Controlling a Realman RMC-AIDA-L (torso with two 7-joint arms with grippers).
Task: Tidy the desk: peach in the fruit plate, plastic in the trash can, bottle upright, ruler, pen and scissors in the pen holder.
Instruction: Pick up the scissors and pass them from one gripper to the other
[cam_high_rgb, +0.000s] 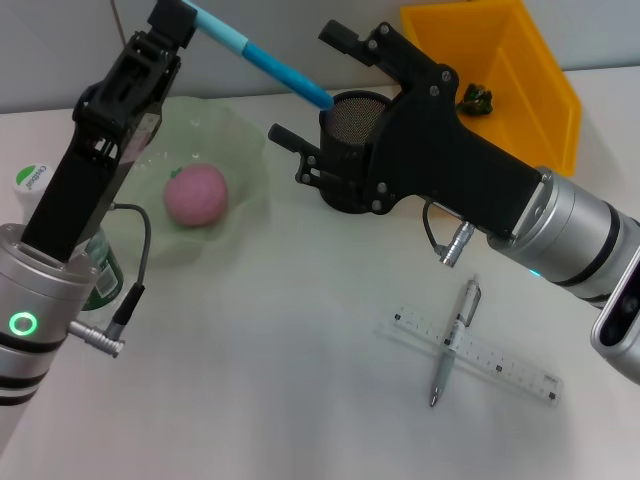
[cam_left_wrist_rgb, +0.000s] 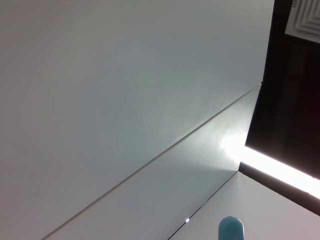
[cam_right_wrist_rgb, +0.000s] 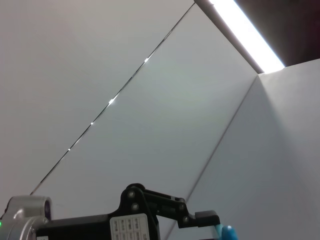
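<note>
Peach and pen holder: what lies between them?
Head view: the green fruit plate's rim, bare table and the right gripper's lower finger separate the peach from the pen holder.

Even, bright overhead light, soft shadows on the desk (cam_high_rgb: 300, 400); ceiling strip glares in wrist views.

peach (cam_high_rgb: 196, 194) in plate (cam_high_rgb: 245, 135); pen (cam_high_rgb: 451, 341) across ruler (cam_high_rgb: 478, 354)

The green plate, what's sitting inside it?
A pink peach lies in the green plate. The left arm covers the plate's near-left edge, so anything there is hidden. A green-labelled bottle stands beside the plate, mostly behind that arm.
</note>
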